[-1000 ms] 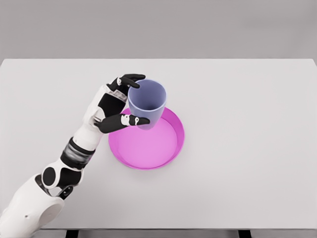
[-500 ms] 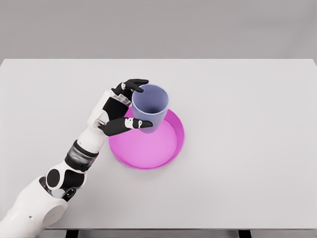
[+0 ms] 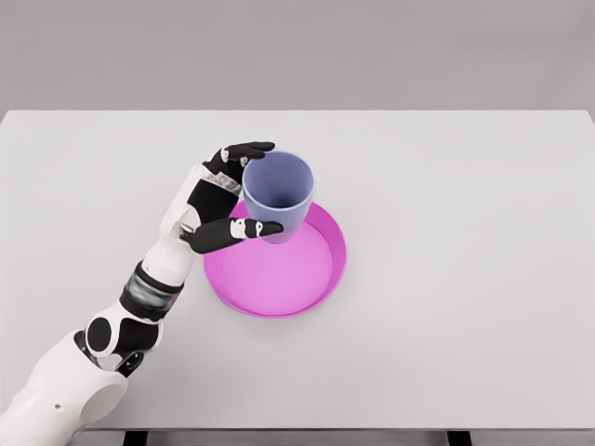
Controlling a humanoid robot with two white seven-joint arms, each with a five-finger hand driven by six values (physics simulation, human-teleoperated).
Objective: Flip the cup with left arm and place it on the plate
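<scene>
Left hand (image 3: 226,198) pinches upright lilac cup (image 3: 277,195), mouth up, over pink plate's (image 3: 279,288) upper-left rim, frame centre; white worktop (image 3: 465,232) below.

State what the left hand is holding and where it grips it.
The left hand holds the cup by its side wall, fingers on the far side near the rim and the thumb on the near side, mouth up, above the plate.

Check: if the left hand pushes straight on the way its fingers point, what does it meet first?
The cup: the left hand already wraps it, fingers pointing right. Beyond it is only the plate rim and bare table, though depth is unclear.
</scene>
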